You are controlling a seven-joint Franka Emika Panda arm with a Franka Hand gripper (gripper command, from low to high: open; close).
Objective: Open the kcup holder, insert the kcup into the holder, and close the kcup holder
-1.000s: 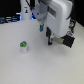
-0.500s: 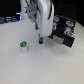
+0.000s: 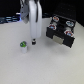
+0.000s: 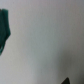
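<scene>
Down at the end of the white robot arm (image 3: 32, 17), the pincer (image 3: 32, 41) hangs just above the pale tabletop (image 3: 40, 67), too blurred for me to tell whether its jaws are parted or clenched. Just beside it, toward the exterior view's left, stands the small white cylindrical kcup with a green top (image 3: 22, 47), upright on the table's left part. Well apart, toward the table's far right corner, sits the black boxy kcup holder (image 3: 62, 31), its drawer front pulled forward, round pod slots showing on top.
</scene>
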